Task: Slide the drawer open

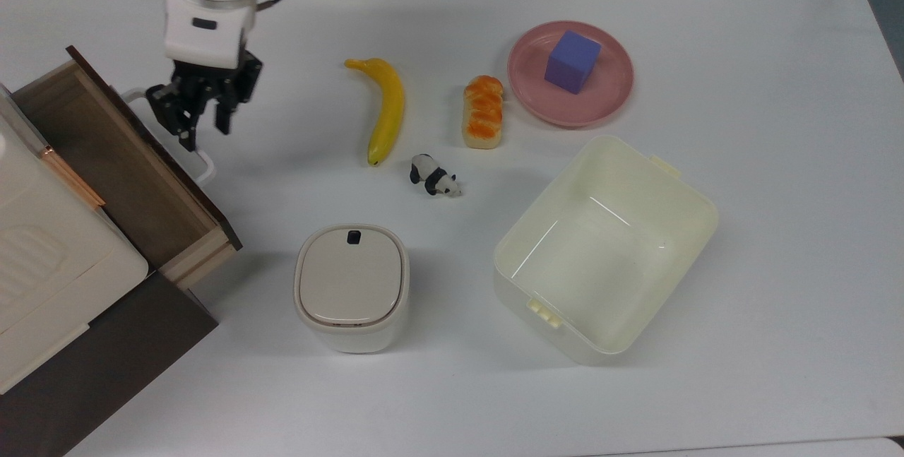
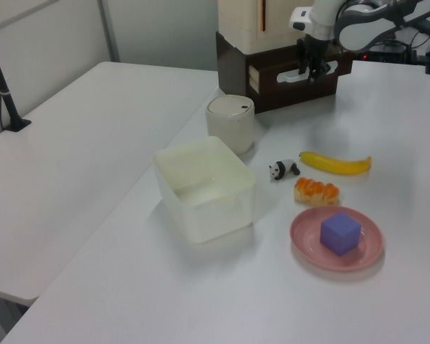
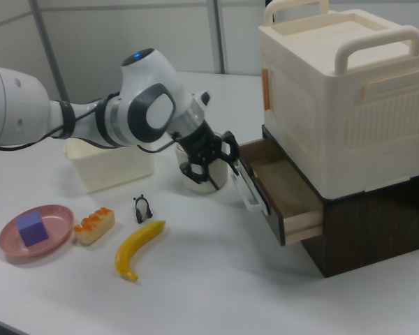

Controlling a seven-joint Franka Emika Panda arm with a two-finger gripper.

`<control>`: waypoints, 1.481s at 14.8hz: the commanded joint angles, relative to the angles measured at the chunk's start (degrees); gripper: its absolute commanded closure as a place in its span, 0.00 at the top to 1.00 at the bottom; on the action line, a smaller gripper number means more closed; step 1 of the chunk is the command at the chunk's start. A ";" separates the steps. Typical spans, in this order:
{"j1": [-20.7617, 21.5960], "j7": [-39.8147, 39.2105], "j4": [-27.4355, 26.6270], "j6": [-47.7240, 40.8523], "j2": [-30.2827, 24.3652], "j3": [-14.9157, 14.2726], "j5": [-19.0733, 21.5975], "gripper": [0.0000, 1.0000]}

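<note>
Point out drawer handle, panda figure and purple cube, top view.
drawer handle [image 1: 204,166]: top view, on the white loop's lower corner.
panda figure [image 1: 433,176]: top view, on its back.
purple cube [image 1: 573,61]: top view, on its top face, on the pink plate [image 1: 526,100].

You can't tell in the top view whether the fingers [image 1: 189,133] touch the drawer's [image 1: 120,160] white handle [image 1: 201,164]; the gripper [image 1: 205,121] covers its middle. The drawer's back end is hidden under the cream case [image 1: 42,259], which the top view's left edge cuts off. In the right view the gripper [image 3: 208,167] hides part of the canister [image 3: 195,178], and the arm [image 3: 91,122] covers part of the bin [image 3: 108,167]. In the left view the drawer's inside is out of sight.
</note>
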 commanded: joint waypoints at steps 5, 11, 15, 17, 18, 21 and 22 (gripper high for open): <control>8.30 15.82 4.11 -14.18 -2.63 0.32 7.05 1.00; 14.36 36.38 8.15 -23.67 -4.21 0.32 11.37 1.00; 18.32 52.30 11.40 -31.75 -5.26 0.32 11.46 1.00; 18.76 53.81 12.99 -37.45 -5.97 0.41 11.81 1.00; 18.77 54.17 13.34 -38.88 -6.23 0.41 12.42 1.00; 18.15 55.31 13.78 -39.86 -7.38 -0.03 18.91 1.00; 18.15 55.23 13.79 -40.12 -7.38 -0.12 19.10 1.00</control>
